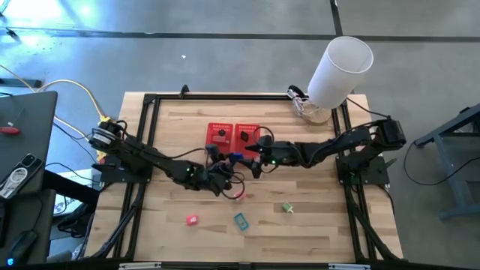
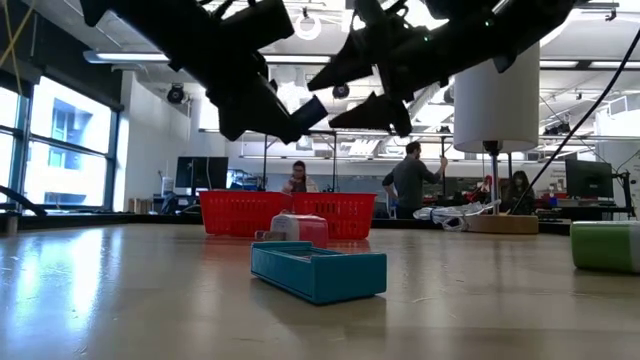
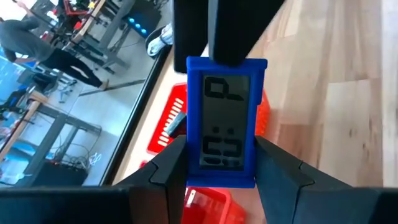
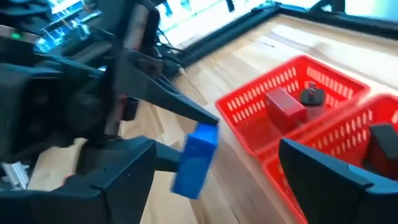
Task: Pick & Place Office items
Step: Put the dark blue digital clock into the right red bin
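Observation:
My left gripper (image 3: 221,149) hovers above the table's middle, shut on the dark blue item (image 3: 225,118), a flat rectangular piece with a grey face. My right gripper (image 4: 217,149) is open and faces it just in front of the red mesh basket (image 1: 235,129). Its fingers stand on either side of the blue item's free end (image 2: 312,107). I cannot tell whether they touch it. On the wood lie the red-pink item (image 1: 192,220), the teal item (image 1: 241,220), the green item (image 1: 287,208) and the pale pink item (image 1: 238,194). A small black item (image 4: 311,94) sits in the basket. My left gripper pinches the dark blue item between its two fingers (image 3: 171,165), one on each long side edge, at the near end (image 3: 221,171). The item is lifted clear of the table and sticks out forward beyond the fingertips toward my right gripper.
A big white cylinder (image 1: 341,67) stands on a base at the table's far right corner. A black frame (image 1: 150,135) runs along the table's left, far and right sides. Bare wood lies along the near edge around the loose items. People stand in the room beyond.

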